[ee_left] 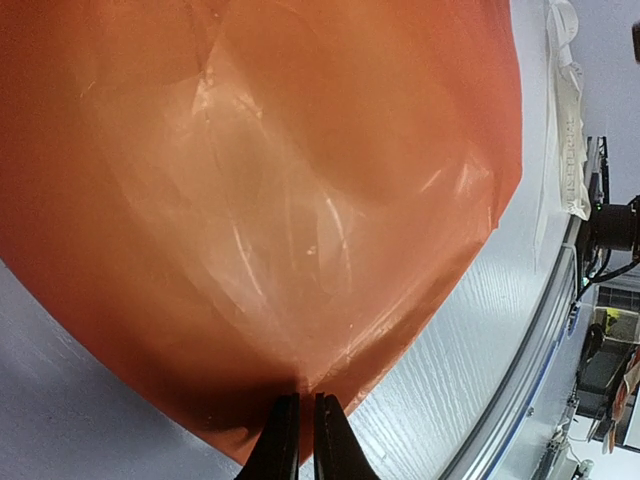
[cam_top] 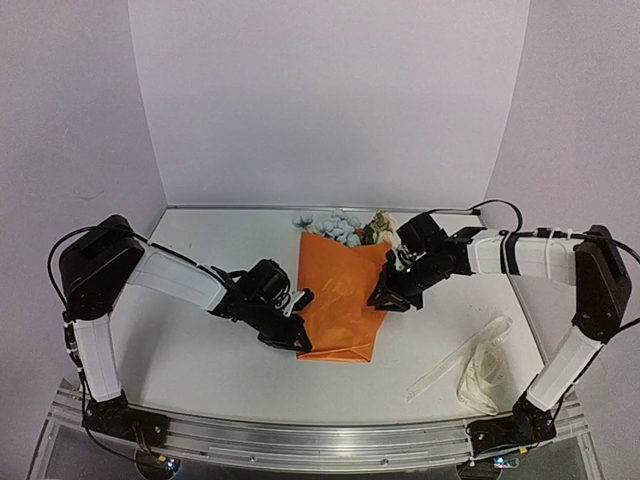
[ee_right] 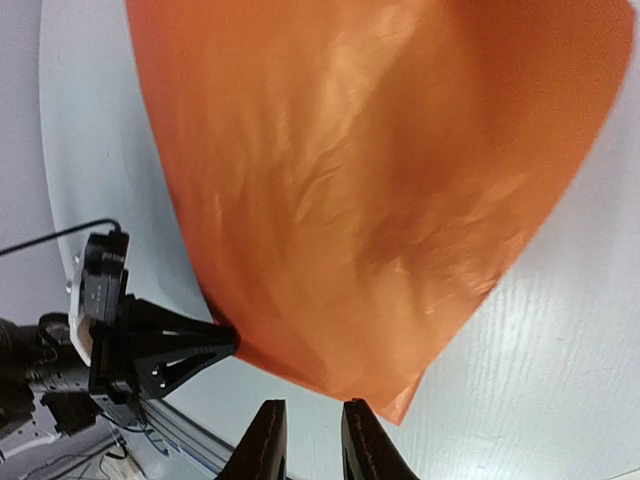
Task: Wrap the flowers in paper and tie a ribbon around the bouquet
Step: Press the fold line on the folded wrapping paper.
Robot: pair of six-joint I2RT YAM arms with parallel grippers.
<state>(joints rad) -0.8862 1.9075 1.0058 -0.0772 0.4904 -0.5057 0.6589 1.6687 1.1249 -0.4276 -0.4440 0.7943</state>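
One pinch holds everything: your left fingers grip the paper at its edge on the worktop, right fingers parted and empty, so it may spring off the flowers.

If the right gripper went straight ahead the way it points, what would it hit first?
Probably the paper, whose near edge lies just ahead of the right gripper, though height is unclear.

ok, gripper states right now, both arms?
Left gripper: jaws shut on the edge of the paper.
Right gripper: jaws open, holding nothing, beside the paper's corner.
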